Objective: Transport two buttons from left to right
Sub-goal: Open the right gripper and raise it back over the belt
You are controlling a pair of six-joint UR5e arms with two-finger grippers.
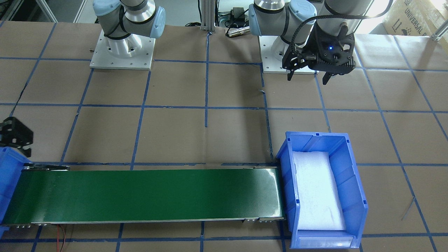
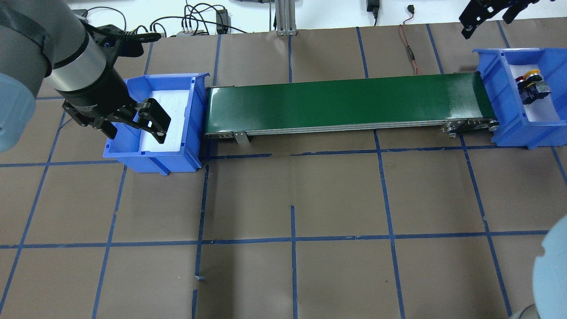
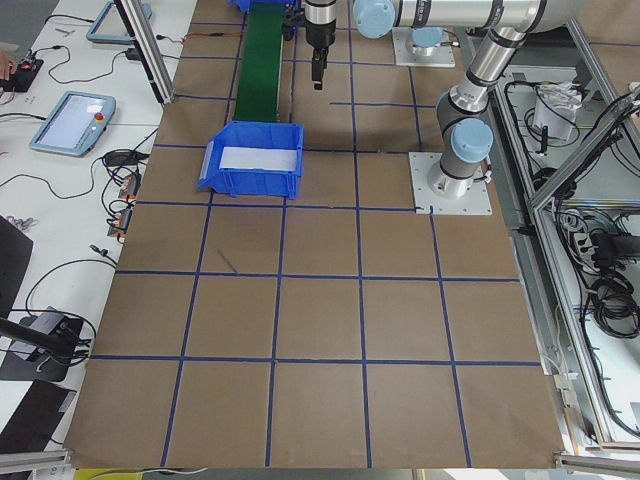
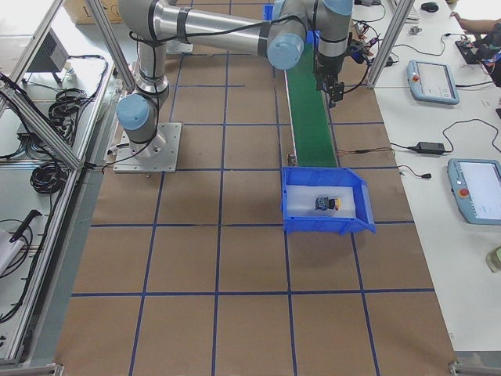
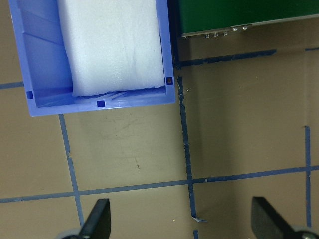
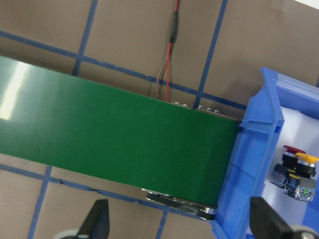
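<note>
Both buttons (image 6: 296,171) lie side by side on the white foam of the right blue bin (image 6: 249,129), one with a red cap (image 6: 293,149), one with a yellow cap (image 6: 306,158). They also show in the overhead view as buttons (image 2: 533,86) and in the right side view as buttons (image 4: 327,204). My right gripper (image 6: 182,225) hangs open and empty, high over the belt's end beside that bin. My left gripper (image 2: 133,126) is open and empty, high up by the left blue bin (image 2: 195,115), on the robot's side of it. That bin holds only white foam (image 5: 112,45).
A green conveyor belt (image 2: 350,104) runs between the two bins. A red and black cable (image 6: 169,59) lies on the table beyond the belt. Brown paper with blue tape lines (image 2: 292,239) covers the table. Both arm bases (image 1: 122,52) stand at the robot's side.
</note>
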